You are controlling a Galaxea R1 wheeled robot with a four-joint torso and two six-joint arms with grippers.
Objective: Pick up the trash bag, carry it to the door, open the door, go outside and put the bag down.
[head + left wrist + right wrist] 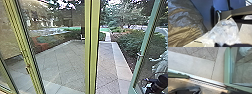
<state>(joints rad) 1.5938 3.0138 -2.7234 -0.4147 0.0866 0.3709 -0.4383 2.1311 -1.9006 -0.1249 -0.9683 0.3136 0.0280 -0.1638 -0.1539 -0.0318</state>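
Observation:
The door (146, 41) stands open at the right of the head view, its green-framed glass leaf swung outward from the opening. In the right wrist view the lower part of the door (227, 68) stands over pale paving, beside the metal threshold (205, 79). A large, dark, wrinkled trash bag (184, 23) shows in the left wrist view. Close to it is a clear plastic bag (224, 31) with whitish contents, gathered narrow at one end. What holds either bag is hidden, and I cannot tell how my grippers stand.
Fixed glass with yellow-green posts (93, 47) borders the doorway on the left. Outside lies a paved terrace (106, 65) with a pale stone edging, bushes (132, 40) along its right side. Behind the door glass, low at the right, is a dark shape (160, 83) that I cannot identify.

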